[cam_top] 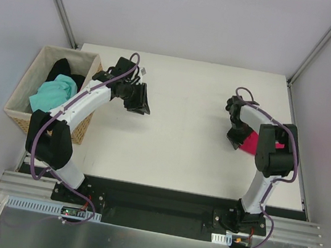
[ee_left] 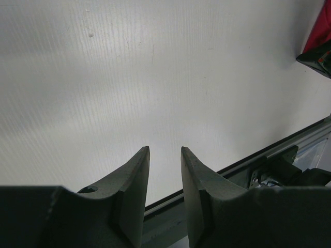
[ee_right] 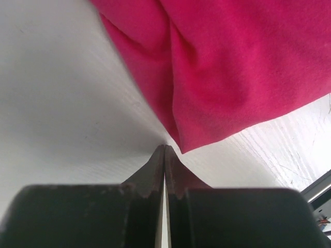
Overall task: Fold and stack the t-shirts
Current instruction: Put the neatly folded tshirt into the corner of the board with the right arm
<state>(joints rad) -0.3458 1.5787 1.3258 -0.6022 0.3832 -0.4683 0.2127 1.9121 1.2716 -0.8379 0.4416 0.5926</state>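
- Bench carries the crimson t-shirt, bunched at its right side
- Basket beside the bench's left edge holds the teal t-shirt and the black t-shirt
- Right gripper, pressed together, sits at the crimson hem, with the cloth lying ahead of its tips; this arm is the nearer
- Left gripper, slightly spread and empty, hovers well apart from it

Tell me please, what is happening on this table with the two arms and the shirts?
The right claw is shut, its tips at the edge of the crimson t-shirt on the right side of the table; whether it pinches cloth is unclear. The left claw hangs partly open and empty over bare table. The mint-green t-shirt and black t-shirt lie unfolded in the wicker basket at the left.
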